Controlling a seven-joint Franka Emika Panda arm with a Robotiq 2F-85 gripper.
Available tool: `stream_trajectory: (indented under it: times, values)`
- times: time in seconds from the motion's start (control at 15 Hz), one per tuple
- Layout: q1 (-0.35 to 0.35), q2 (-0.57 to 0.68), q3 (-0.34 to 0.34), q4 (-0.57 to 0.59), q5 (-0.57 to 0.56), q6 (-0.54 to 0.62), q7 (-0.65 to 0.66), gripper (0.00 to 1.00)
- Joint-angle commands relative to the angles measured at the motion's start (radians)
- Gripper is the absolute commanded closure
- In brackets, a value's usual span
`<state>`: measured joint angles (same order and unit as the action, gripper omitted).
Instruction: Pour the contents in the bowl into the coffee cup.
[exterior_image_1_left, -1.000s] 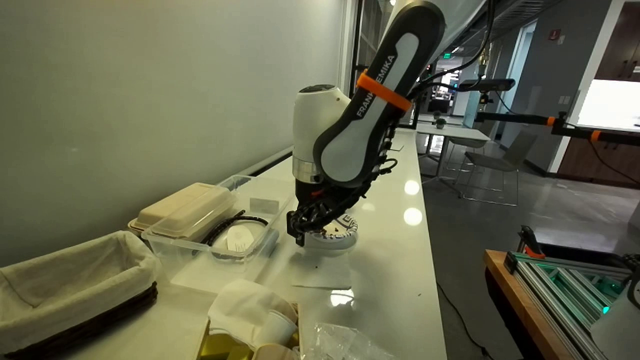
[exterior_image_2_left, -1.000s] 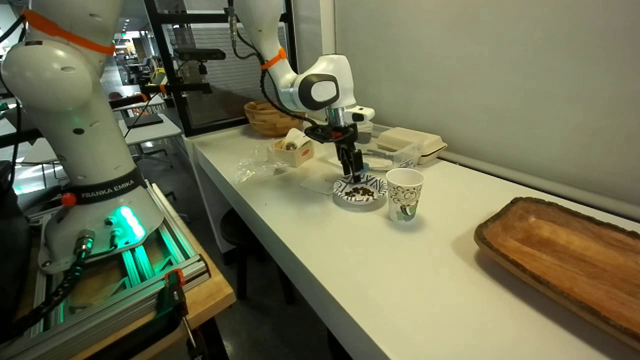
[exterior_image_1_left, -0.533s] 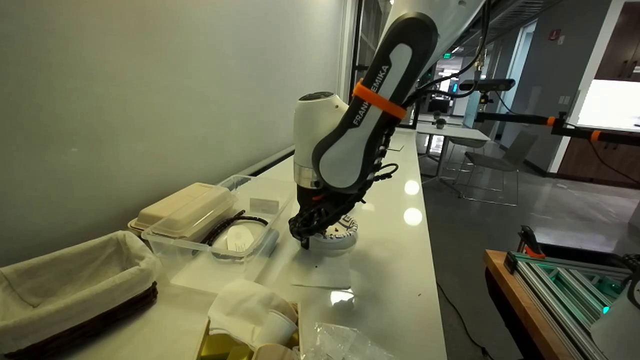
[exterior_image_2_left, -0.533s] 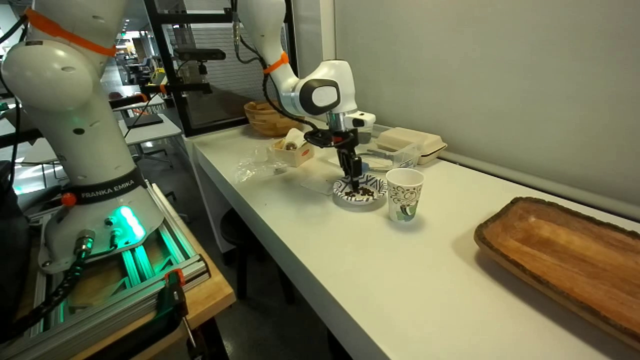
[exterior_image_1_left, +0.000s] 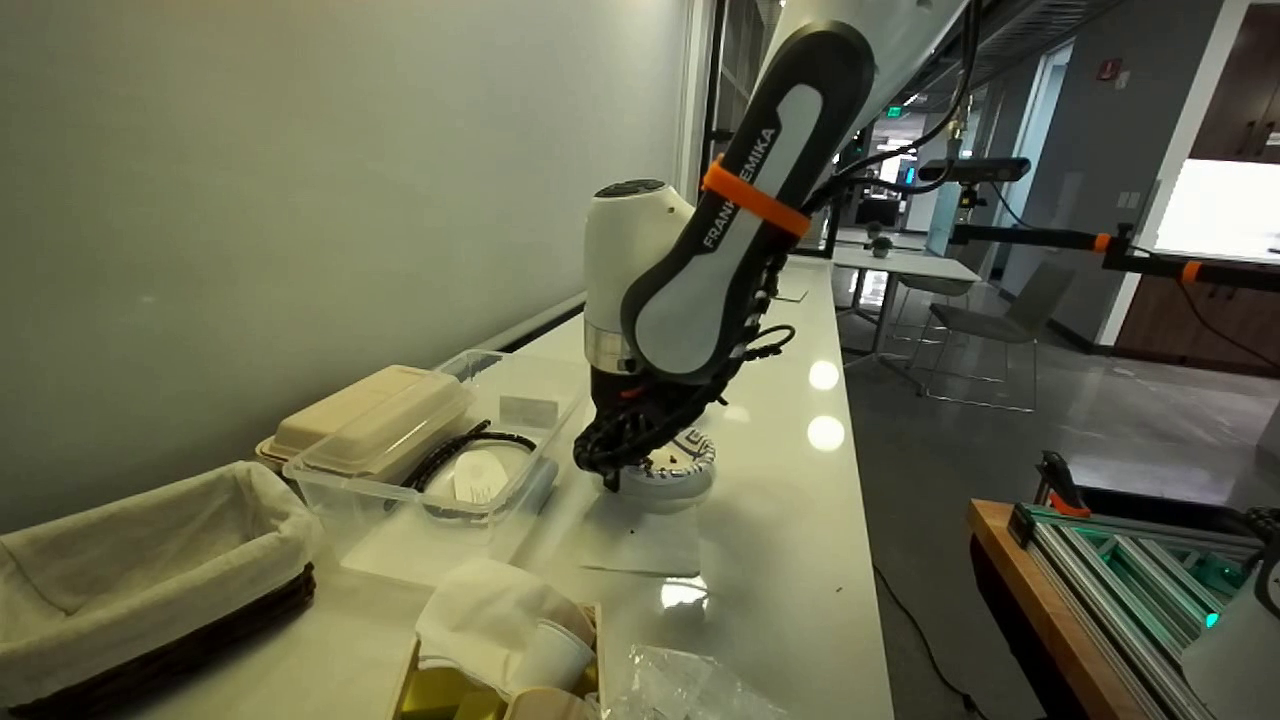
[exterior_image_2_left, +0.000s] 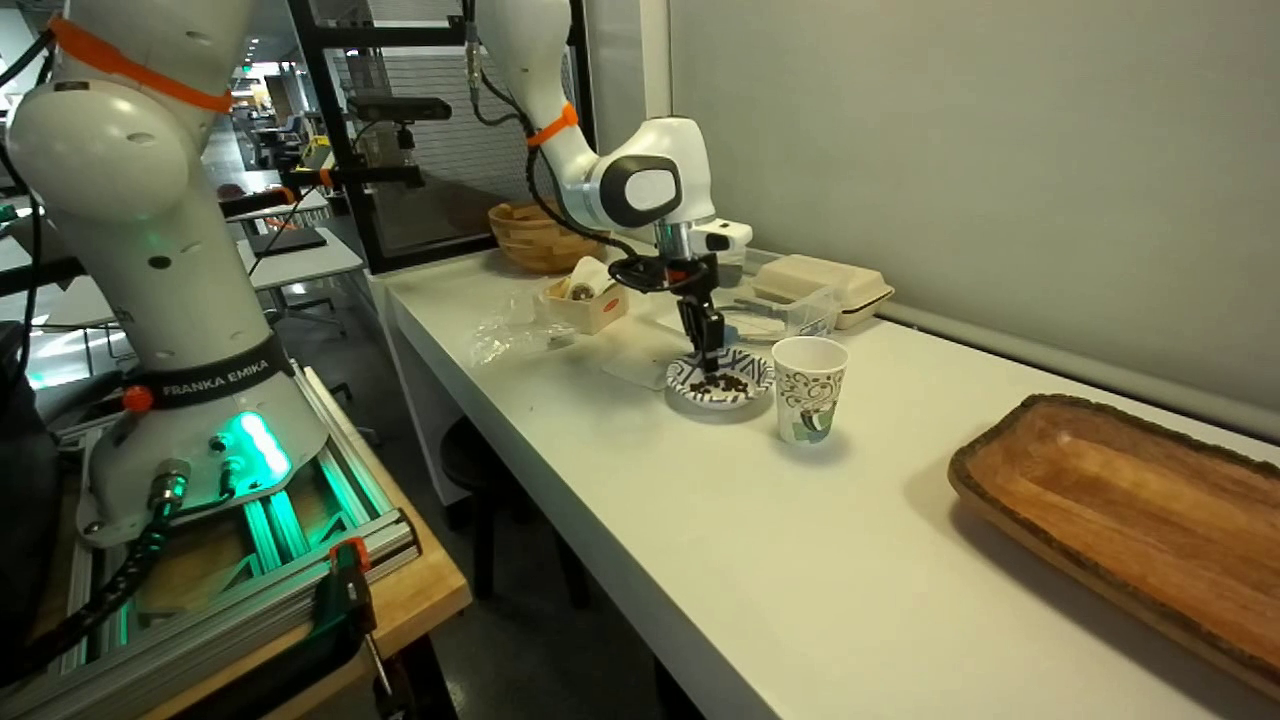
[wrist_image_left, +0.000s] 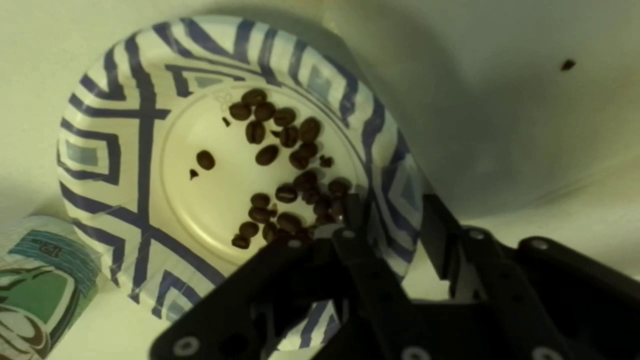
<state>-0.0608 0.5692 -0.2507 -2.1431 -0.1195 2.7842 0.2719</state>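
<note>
The bowl (wrist_image_left: 135, 95), white with a blue pattern, rests on the counter holding dark coffee beans (wrist_image_left: 310, 130). It also shows in both exterior views, as the bowl (exterior_image_2_left: 757, 374) and, partly behind the arm, the bowl (exterior_image_1_left: 690, 484). My gripper (wrist_image_left: 392, 212) straddles the bowl's rim: one finger is inside over the beans, the other outside. The jaws stand apart, part-way closed, with the rim between them; whether the pads touch it is unclear. Beside the bowl stands the upright coffee cup (exterior_image_2_left: 810, 400), its side cut off at the wrist view's edge.
A long wooden tray (exterior_image_2_left: 1150, 520) lies beyond the cup. Along the wall sit a clear plastic container (exterior_image_1_left: 360, 500) and a beige takeout box (exterior_image_1_left: 375, 410). A cloth-lined basket (exterior_image_1_left: 150, 570), a box of cups (exterior_image_2_left: 598, 312) and a crumpled plastic bag (exterior_image_1_left: 690, 690) are on the counter too.
My gripper has come down to the bowl's rim, rising slightly in the last half second. Its fingers have drawn closer together. Bowl and cup have not moved.
</note>
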Motion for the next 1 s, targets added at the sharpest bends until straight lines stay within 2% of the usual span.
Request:
stream_trajectory:
  times: [0.0,0.07,0.13,0.2,0.27,0.33,0.67,0.93]
  values:
    - [0.023,0.009,-0.015,0.005,0.02,-0.003,0.014,0.74]
    - [0.022,0.008,-0.014,0.005,0.022,-0.005,0.014,0.75]
    - [0.023,0.006,-0.015,0.004,0.022,-0.006,0.015,0.85]
    - [0.023,0.004,-0.015,0.003,0.023,-0.007,0.016,0.85]
    - [0.022,0.0,-0.015,0.001,0.025,-0.008,0.015,0.97]
    - [0.024,-0.006,-0.019,0.0,0.024,-0.01,0.017,1.0]
    - [0.06,-0.04,-0.052,-0.025,0.005,-0.054,0.045,0.98]
    - [0.109,-0.109,-0.079,-0.062,-0.014,-0.148,0.105,0.98]
